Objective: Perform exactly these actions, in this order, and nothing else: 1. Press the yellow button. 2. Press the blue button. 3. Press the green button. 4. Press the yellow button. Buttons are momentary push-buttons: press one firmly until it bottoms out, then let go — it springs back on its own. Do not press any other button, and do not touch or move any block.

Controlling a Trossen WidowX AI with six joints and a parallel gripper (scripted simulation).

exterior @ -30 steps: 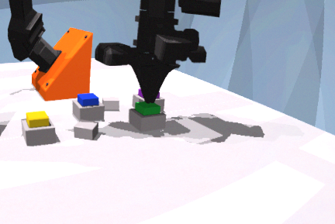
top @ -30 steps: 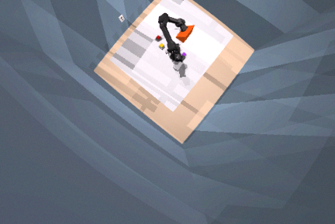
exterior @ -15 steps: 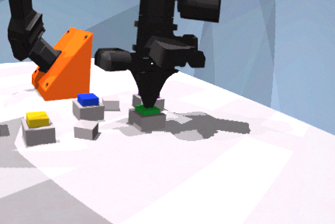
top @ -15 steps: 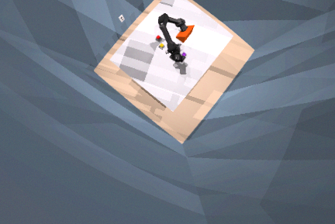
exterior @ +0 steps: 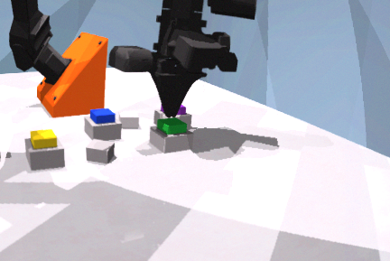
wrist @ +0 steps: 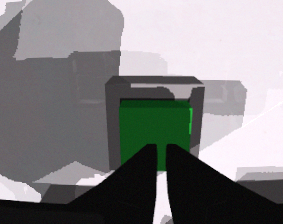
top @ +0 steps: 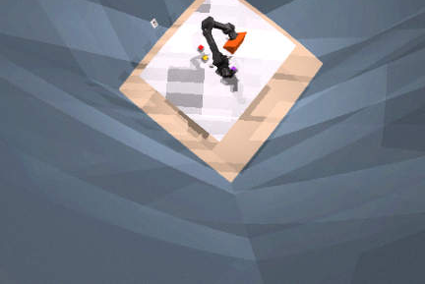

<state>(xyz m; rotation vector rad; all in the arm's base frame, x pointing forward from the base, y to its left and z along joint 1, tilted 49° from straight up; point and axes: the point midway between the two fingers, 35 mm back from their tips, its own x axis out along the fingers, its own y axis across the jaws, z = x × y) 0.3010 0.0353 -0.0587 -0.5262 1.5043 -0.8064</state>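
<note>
My gripper (exterior: 171, 116) (wrist: 161, 154) is shut and holds nothing, pointing down with its tips right at the top of the green button (exterior: 171, 125) (wrist: 142, 125). Whether they touch is not clear. The green cap stands up out of its grey base. The yellow button (top: 205, 58) (exterior: 43, 138) is at the left in the exterior view, its cap raised. The blue button (exterior: 102, 116) stands between yellow and green, farther back, also raised. In the top view the arm hides the green button.
A purple button (top: 234, 69) (exterior: 181, 110) stands just behind the green one, partly hidden by the fingertips. A red button (top: 201, 47) is beyond the yellow one. Small grey blocks (exterior: 100, 153) (exterior: 129, 121) lie near the blue button. The orange arm mount (exterior: 86, 77) is behind.
</note>
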